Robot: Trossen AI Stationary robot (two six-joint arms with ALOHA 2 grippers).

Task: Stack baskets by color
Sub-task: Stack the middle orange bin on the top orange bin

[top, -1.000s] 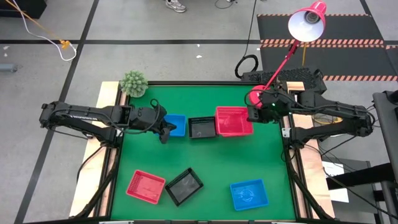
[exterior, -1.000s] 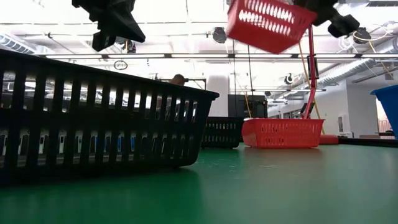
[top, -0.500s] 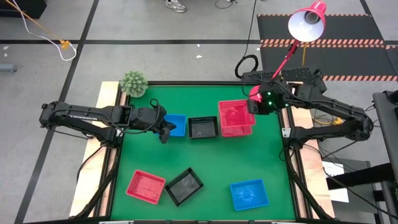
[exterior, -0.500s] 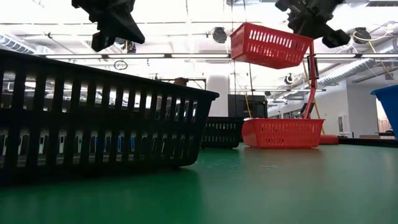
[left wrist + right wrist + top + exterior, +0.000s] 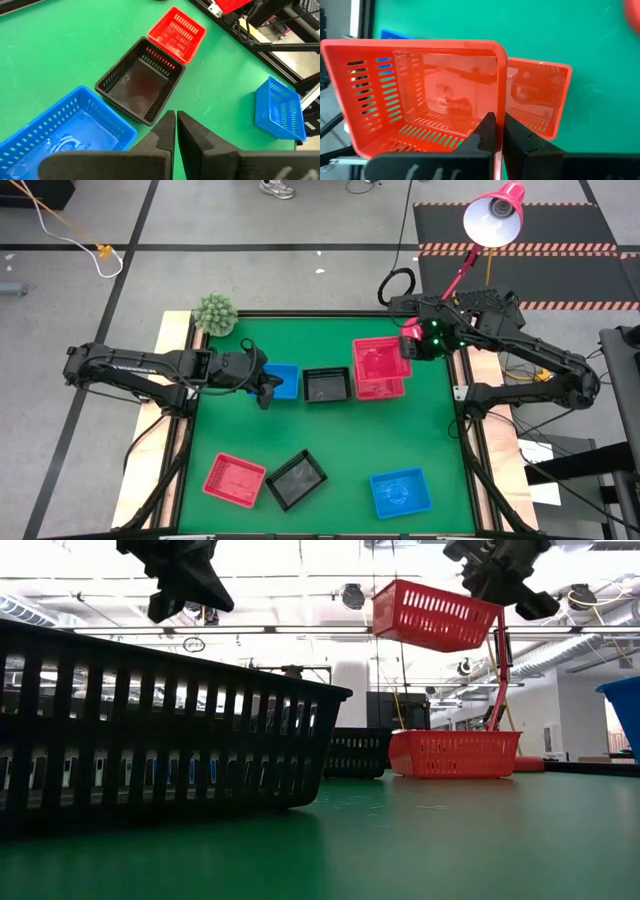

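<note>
My right gripper (image 5: 406,348) is shut on a red basket (image 5: 376,360) and holds it in the air above a second red basket (image 5: 384,389), which rests on the green table at the far right. Left of them stand a black basket (image 5: 326,384) and a blue basket (image 5: 284,381). My left gripper (image 5: 265,393) hovers shut and empty beside the blue one, high above the table (image 5: 165,602). Near the front lie a red basket (image 5: 235,480), a black basket (image 5: 296,479) and a blue basket (image 5: 400,493). My right gripper pinches the raised red basket's side wall (image 5: 501,100) at the end toward the table's right edge, one finger inside the basket and one outside. The fingers come slanting down from the right. The basket (image 5: 435,615) hangs clear of the table, open side up, slightly tilted.
A red desk lamp (image 5: 494,212) leans over the far right corner, its stem passing close to my right arm. A small green plant (image 5: 214,313) sits at the far left corner. Bare green table (image 5: 340,435) lies between the far row and the near row.
My right gripper has swung a little toward the table's far edge and has rolled. The red basket it holds has turned with it. The basket was tipped more before; it now hangs slightly tilted, a little nearer the far edge than the red basket on the table. My left arm has kept still.
</note>
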